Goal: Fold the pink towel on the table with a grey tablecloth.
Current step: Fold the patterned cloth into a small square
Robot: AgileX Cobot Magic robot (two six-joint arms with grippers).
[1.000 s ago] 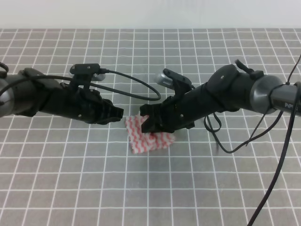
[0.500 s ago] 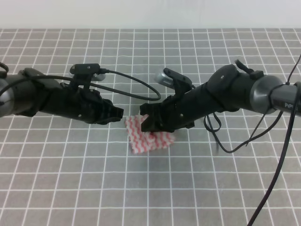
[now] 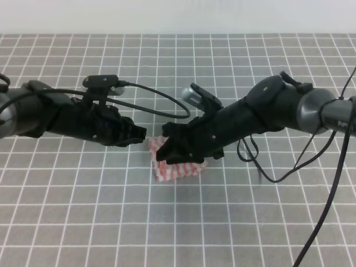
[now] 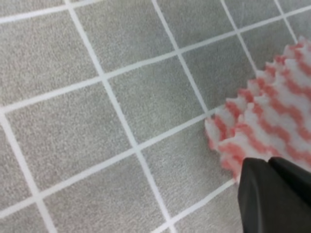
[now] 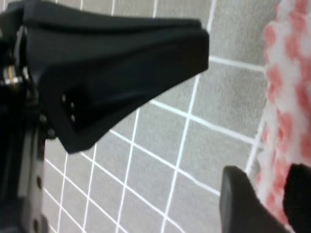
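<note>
Towel (image 3: pixel 177 167) lies on the grey cloth (image 3: pixel 83 222) between both grippers, right gripper (image 3: pixel 164 154) over it, its fingers apart; left gripper (image 3: pixel 142 133), jaws together, just beside its corner.

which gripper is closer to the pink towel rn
Right. The right gripper is over the pink towel, covering its upper part. The left gripper sits just beyond the towel's upper-left corner.
</note>
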